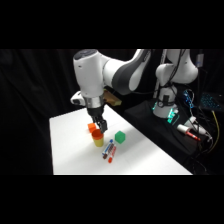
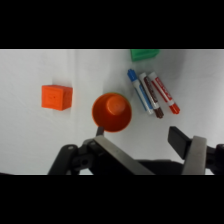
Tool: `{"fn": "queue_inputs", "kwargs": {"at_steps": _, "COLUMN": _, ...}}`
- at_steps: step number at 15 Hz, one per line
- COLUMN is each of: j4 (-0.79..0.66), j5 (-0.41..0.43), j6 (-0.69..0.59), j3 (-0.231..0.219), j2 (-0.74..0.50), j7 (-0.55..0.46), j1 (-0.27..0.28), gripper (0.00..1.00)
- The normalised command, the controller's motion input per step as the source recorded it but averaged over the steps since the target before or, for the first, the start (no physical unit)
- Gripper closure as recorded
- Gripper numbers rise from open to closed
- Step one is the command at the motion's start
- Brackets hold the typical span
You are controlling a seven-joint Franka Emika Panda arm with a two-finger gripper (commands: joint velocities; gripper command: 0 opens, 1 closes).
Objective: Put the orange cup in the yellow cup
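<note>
One camera stands off the table (image 1: 75,150), looking across and down on it from well back, so it takes in most of the white top, my arm coming from the upper right, and my base beyond the far edge. The other rides on my wrist, close above the tabletop, facing almost straight down past my gripper (image 2: 150,142). Both share the patch below me: the orange cup (image 2: 112,112), the three markers (image 2: 152,94) and the orange block (image 2: 56,96).

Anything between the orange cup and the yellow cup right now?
Nothing visible. The orange cup sits right at the yellow cup's mouth; the orange block, green block and markers lie off to the sides.
</note>
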Motion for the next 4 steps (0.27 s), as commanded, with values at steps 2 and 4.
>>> {"fn": "queue_inputs", "kwargs": {"at_steps": 2, "j4": 0.07, "j5": 0.06, "j6": -0.25, "j3": 0.042, "j2": -0.21, "j7": -0.07, "j1": 0.018, "gripper": 0.0}}
{"fn": "queue_inputs", "kwargs": {"at_steps": 4, "j4": 0.1, "j5": 0.068, "j6": -0.22, "j3": 0.041, "j2": -0.14, "j7": -0.09, "j1": 0.003, "gripper": 0.0}}
